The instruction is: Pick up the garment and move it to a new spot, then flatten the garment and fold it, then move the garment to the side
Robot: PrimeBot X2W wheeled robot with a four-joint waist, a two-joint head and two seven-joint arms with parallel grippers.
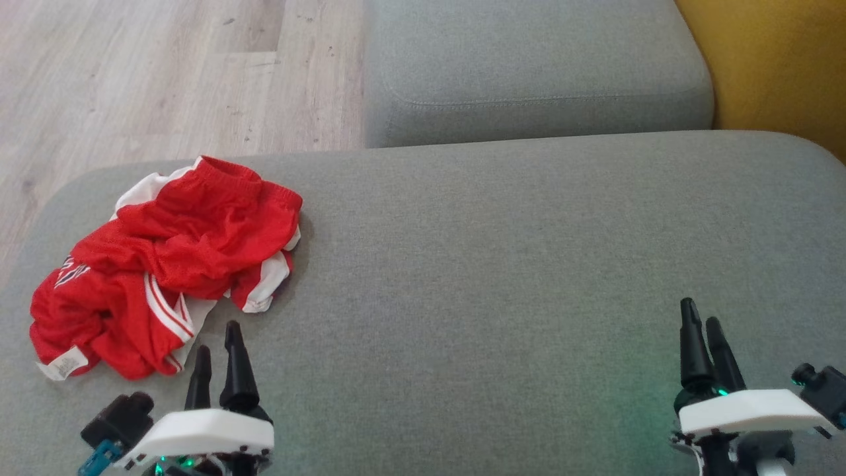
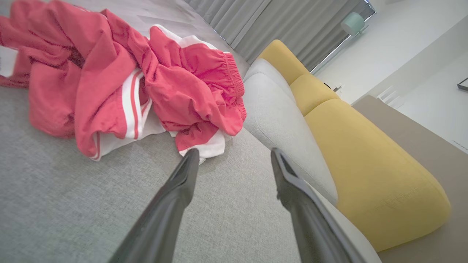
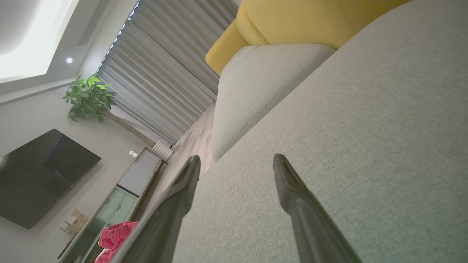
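The garment (image 1: 165, 264) is a crumpled red pair of shorts with white trim, lying at the left end of the grey sofa seat (image 1: 502, 264). Just below its near edge my left gripper (image 1: 217, 338) stands open, holding nothing. In the left wrist view the garment (image 2: 120, 73) lies just beyond that gripper (image 2: 234, 155), its white hem close to the left fingertip. At the lower right my right gripper (image 1: 702, 312) is open above bare seat. Between the open fingers of the right gripper (image 3: 237, 160) lies grey fabric, and a bit of the garment (image 3: 117, 235) shows at the bottom left.
A second grey cushion (image 1: 535, 66) sits beyond the seat, with a yellow cushion (image 1: 780, 66) at the far right. Wood floor (image 1: 152, 73) lies past the seat's left edge. The broad middle and right of the seat are bare fabric.
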